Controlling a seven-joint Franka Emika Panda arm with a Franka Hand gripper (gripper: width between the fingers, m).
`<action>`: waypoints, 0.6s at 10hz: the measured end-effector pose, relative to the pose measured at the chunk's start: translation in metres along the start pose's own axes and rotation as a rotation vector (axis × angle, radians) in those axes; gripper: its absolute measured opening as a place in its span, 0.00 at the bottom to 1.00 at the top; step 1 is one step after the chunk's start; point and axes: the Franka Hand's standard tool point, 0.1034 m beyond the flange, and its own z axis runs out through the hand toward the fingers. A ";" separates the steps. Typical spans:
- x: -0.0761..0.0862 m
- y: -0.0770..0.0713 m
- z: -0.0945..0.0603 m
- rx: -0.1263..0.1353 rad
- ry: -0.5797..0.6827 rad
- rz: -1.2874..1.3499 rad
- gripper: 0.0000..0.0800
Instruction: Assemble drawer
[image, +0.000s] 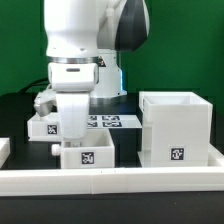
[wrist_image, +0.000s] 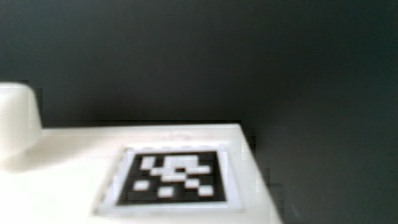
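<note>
Just below the hand (image: 68, 137) lies a small tray (image: 88, 156).

Blurry close shot. A white drawer part (wrist_image: 71, 160) filled the lower frame, flat face toward the camera, with a square black-and-white tag (wrist_image: 175, 178) near its corner. A rounded white shape (wrist_image: 15, 118) overlapped the part's edge; identity unclear. Plain dark background (wrist_image: 231, 60) beyond.

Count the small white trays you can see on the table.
2. One tray sits at the front, just behind the long rail; the other lies farther back, toward the exterior view's left, partly covered by the arm. The arm could hide more.
</note>
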 end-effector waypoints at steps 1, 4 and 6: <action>0.011 0.002 0.000 -0.005 -0.004 -0.007 0.05; 0.024 0.002 0.001 -0.012 -0.002 0.082 0.05; 0.022 0.002 0.002 -0.011 -0.004 0.086 0.05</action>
